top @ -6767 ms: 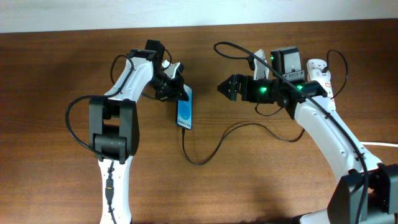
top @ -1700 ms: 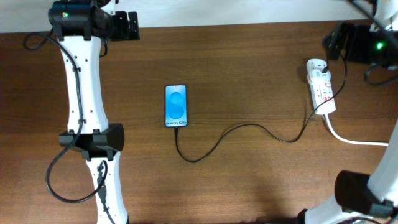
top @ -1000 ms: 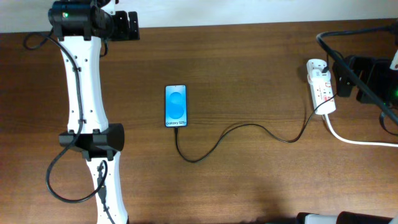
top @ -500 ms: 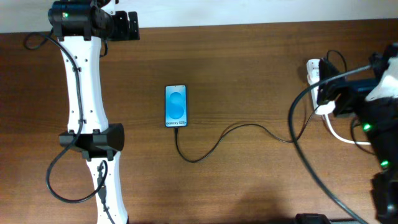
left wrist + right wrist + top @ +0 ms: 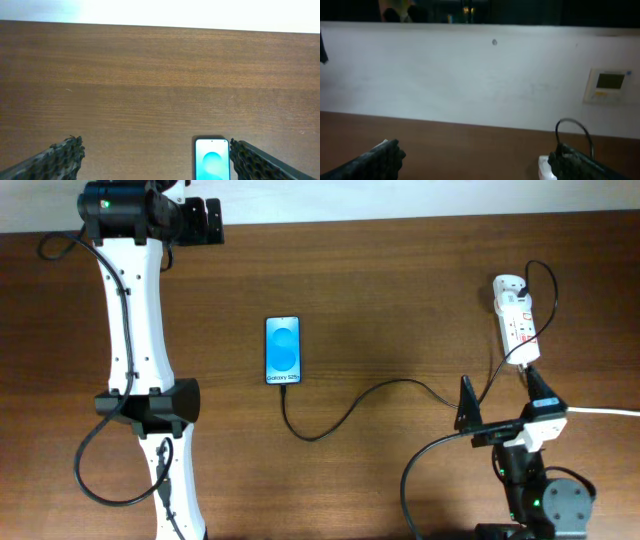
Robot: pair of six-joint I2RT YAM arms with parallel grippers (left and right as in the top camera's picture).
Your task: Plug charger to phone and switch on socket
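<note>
Phone (image 5: 283,351): one, flat and screen up on table (image 5: 400,290), mid-table. Charger (image 5: 350,408): one, meets the phone's near end, loops, then runs right of the phone to the socket (image 5: 516,318). Socket: one, well right of the phone by the table's right edge.

Open wood lies on all sides of the phone.

Left gripper (image 5: 205,222): beyond the phone and to its left, at the table's far edge, fingers spread wide, empty. Right gripper (image 5: 502,395): right of the phone and nearer, close to the socket's near end, jaws wide apart, empty.
</note>
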